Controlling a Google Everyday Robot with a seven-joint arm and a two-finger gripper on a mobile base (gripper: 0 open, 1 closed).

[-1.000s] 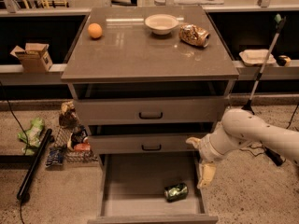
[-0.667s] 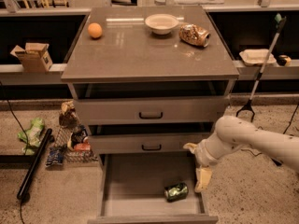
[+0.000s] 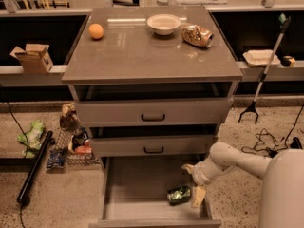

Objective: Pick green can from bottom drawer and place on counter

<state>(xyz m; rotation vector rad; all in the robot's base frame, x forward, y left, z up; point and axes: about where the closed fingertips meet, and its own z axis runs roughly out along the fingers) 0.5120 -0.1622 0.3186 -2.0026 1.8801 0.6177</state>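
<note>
Dim workroom, speckled floor, litter (image 3: 71,137) heaped by the cabinet's left side, a cardboard box (image 3: 33,57) on the left ledge. The cabinet's top surface (image 3: 142,56) is glossy grey-brown stone or laminate, with hard reflections. Along its far edge sit an orange (image 3: 96,31) towards the left corner, a pale bowl (image 3: 164,23) at the middle, and a crinkled shiny drink can (image 3: 196,35) towards the right corner.

The bottom drawer (image 3: 137,186) is pulled out: flat matt grey floor, low walls. The green can (image 3: 178,194) lies on its side near the drawer's front right corner, metallic and smooth.

The end effector (image 3: 192,182) hangs over the drawer's right edge, reaching in from the right. Its two pale fingers are spread apart with nothing between them, and the lower one is just beside the can.

Risks, as we judge them:
- The can is round and on its side on a slick floor. A one-sided touch would likely roll it towards the drawer's left or back edge.
- The right wall stands close, so a finger could catch on it and skew the closing.
- Thin sheet metal could dent or squirt out of a hard or off-centre grip.
- The two drawer fronts above project slightly, so a steep lift might clip them.
- On the glossy surface a can set down on its side could roll off the front edge.
</note>
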